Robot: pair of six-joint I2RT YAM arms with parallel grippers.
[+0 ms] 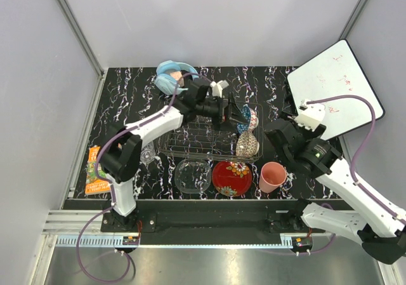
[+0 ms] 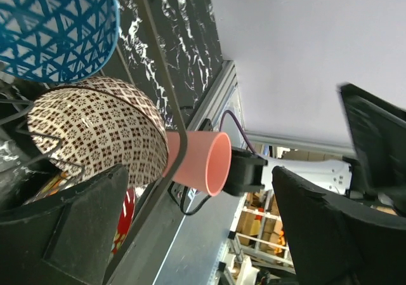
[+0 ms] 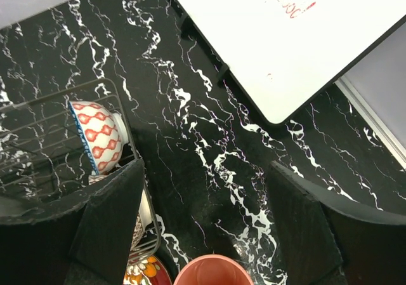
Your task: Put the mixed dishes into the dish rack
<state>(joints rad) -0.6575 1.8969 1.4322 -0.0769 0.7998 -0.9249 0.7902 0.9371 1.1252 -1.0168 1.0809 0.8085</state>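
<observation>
Both left fingers wide apart, beige bowl seemingly just beyond them

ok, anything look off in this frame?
Nothing spilled or broken. Two things here aren't dishes: blue headphones behind the rack, and an orange packet at the left edge. The whiteboard sits at an angle in the far right corner.

At the right end of the rack, blue bowl and beige bowl stand on edge; glass bowl, red plate and upright pink cup sit along its near side, tumbler at its left
</observation>
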